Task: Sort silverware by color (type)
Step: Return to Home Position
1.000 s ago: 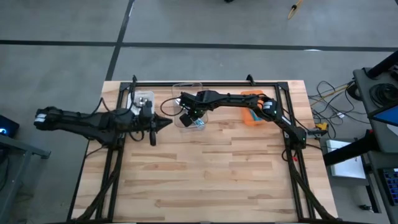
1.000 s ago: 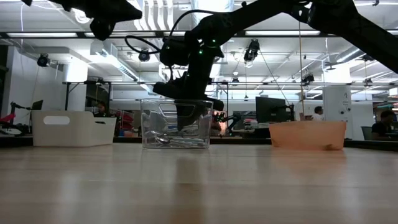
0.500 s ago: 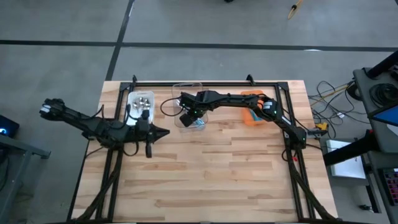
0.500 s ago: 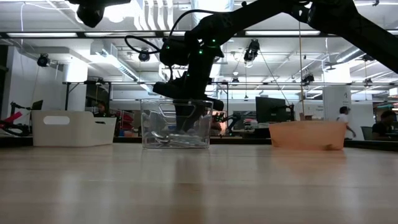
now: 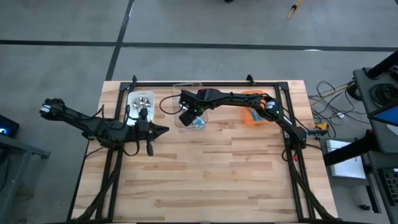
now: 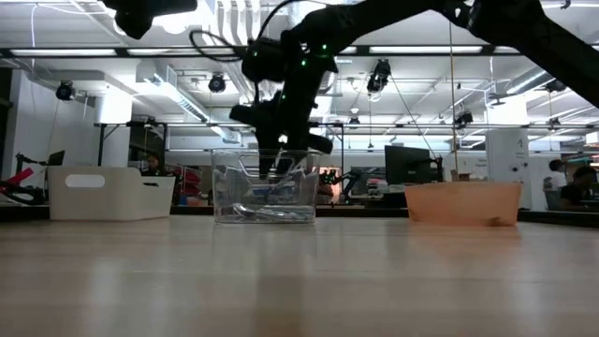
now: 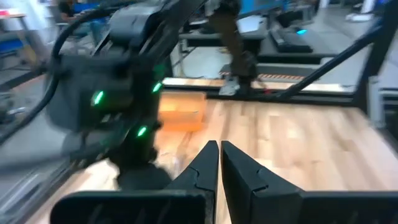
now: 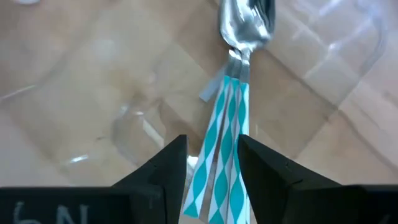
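Teal-patterned spoons [image 8: 229,124] point bowls away from right tool [image 8: 212,149]

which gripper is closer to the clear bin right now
Right. The right gripper hangs open directly over the clear bin, above the teal-patterned spoons. The left gripper is shut, off to the bin's side, near the white bin.

Clear bin [image 6: 225,192] just below the right pincer [image 8: 211,149] — white bin [image 6: 109,193] and orange bin [image 6: 462,201] flank it on the counter [image 6: 299,281].

Spoons [image 8: 227,143]: teal-white diamond handles, silver bowls. White bin [image 6: 110,194], clear bin [image 6: 265,192], orange bin [image 6: 463,203]. Light wood table [image 5: 205,177].
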